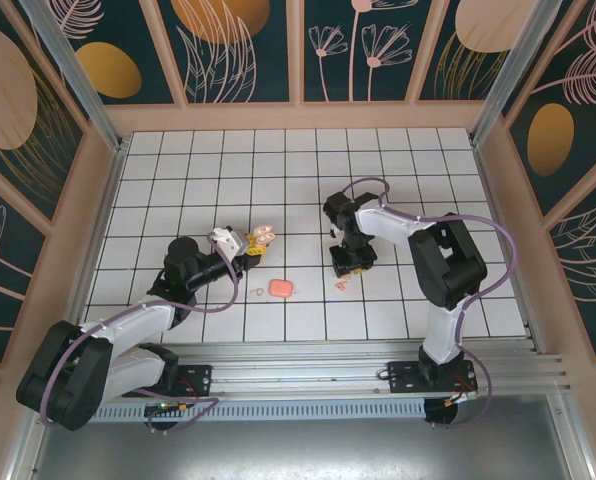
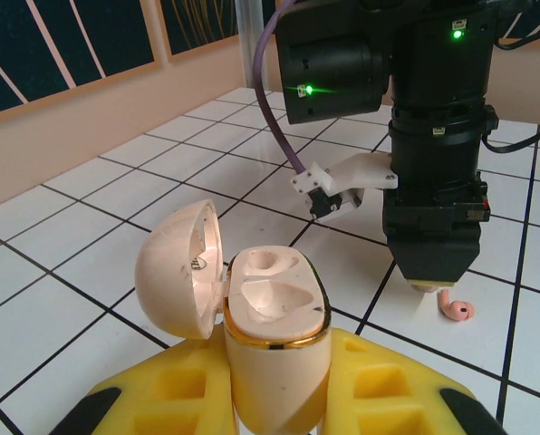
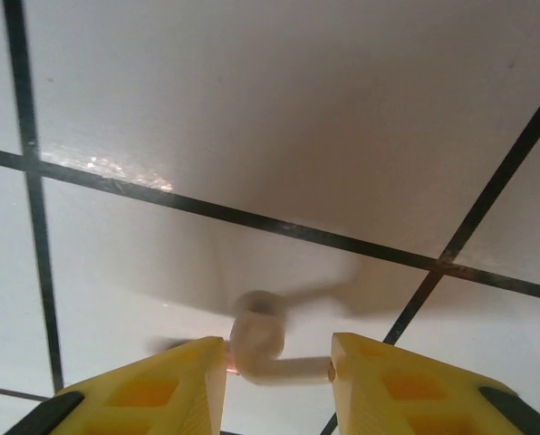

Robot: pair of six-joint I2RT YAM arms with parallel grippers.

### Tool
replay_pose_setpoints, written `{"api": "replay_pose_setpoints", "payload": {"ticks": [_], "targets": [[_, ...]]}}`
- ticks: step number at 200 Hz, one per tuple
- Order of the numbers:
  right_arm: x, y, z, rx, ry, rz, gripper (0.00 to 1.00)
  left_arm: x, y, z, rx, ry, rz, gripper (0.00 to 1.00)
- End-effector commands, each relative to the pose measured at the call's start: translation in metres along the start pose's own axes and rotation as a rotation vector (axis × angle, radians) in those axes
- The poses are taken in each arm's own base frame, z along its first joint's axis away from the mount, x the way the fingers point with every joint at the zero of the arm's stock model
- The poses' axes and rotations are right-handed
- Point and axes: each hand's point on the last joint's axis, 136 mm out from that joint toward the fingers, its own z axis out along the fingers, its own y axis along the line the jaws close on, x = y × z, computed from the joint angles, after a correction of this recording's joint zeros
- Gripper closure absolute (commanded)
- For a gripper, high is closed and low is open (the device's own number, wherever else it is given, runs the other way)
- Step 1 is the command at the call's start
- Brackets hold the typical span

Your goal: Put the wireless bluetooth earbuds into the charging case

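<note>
Showing white crossed by a thin black grid on the table. Glowing cream-beige over the charging case, paling to pink inside its wells, gleaming gold in a band round its rim. Showing bright yellow with black patches on the left gripper's fingers and the right gripper's fingers. Blushing salmon pink on the earbud and the rounded-square piece. Running black and white along the left arm and right arm, lilac on a cable. Carrying peach leaves and golden ovals on dark teal across the wall panels.
</note>
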Motion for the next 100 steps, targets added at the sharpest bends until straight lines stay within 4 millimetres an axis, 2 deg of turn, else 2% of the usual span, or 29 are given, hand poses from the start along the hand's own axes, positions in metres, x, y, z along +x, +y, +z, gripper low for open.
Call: {"api": "replay_pose_setpoints", "payload": {"ticks": [1, 43, 100], "targets": [[-0.005, -0.005, 0.001, 0.04, -0.001, -0.022, 0.64, -0.015, 0.002, 0.002, 0.001, -0.034, 0.024, 0.94], [-0.008, -0.008, 0.003, 0.052, -0.006, -0.015, 0.64, -0.015, 0.001, 0.002, 0.003, -0.033, 0.024, 0.94], [0.011, -0.007, -0.005, 0.008, -0.007, 0.054, 0.67, -0.014, 0.001, 0.003, 0.003, -0.029, 0.021, 0.94]]}}
